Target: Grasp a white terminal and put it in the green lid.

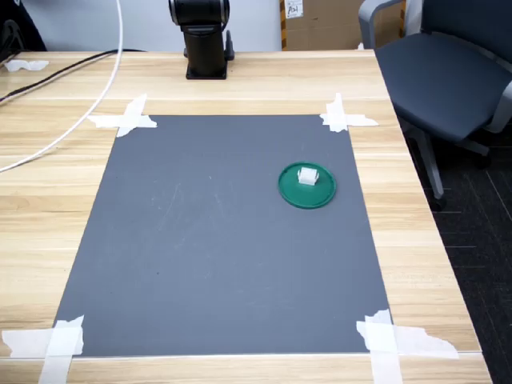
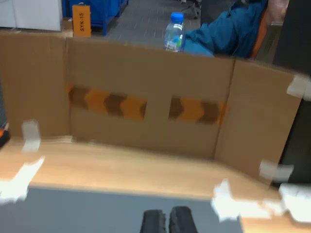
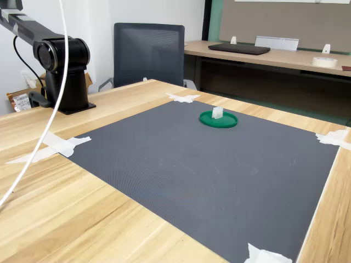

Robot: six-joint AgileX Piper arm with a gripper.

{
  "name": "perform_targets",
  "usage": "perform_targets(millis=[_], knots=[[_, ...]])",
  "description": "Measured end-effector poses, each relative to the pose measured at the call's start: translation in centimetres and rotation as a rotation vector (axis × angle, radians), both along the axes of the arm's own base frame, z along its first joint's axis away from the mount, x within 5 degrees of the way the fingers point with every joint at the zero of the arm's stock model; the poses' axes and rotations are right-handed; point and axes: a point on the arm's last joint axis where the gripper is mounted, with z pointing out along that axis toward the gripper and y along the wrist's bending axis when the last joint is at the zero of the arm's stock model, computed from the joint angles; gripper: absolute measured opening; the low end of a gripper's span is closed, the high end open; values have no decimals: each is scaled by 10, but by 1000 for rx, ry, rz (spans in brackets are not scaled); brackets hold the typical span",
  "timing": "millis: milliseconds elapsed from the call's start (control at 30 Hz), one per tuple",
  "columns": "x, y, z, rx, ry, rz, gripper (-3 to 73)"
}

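Observation:
The white terminal [image 1: 307,176] [image 3: 218,113] sits inside the green lid [image 1: 308,198] [image 3: 208,119], which lies flat on the dark grey mat [image 1: 208,240] toward the first exterior view's right. Neither one appears in the wrist view. There my gripper [image 2: 167,221] shows only as two black fingertips [image 2: 153,221] pressed close together with nothing between them, raised above the mat's edge and facing a cardboard wall. The exterior views show only the arm's black base [image 1: 204,40] [image 3: 63,71] and, in the second, part of its link; the gripper itself is outside both.
White tape strips [image 1: 128,118] [image 1: 344,116] hold the mat's corners to the wooden table [image 1: 48,184]. A white cable [image 1: 72,120] runs over the table. An office chair [image 1: 448,72] stands beside it. A cardboard screen [image 2: 146,111] rises at the table's edge, with a bottle [image 2: 174,31] behind it.

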Motion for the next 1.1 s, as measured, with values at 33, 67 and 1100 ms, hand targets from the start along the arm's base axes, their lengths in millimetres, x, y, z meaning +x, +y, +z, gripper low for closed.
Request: perform_targets(millis=[33, 67, 1100], knots=[[-3, 0, -7, -3, 10, 7, -25], [-5, 0, -13, -4, 9, 7, -25], [-17, 1, -73, -11, 50, 26, -28]])
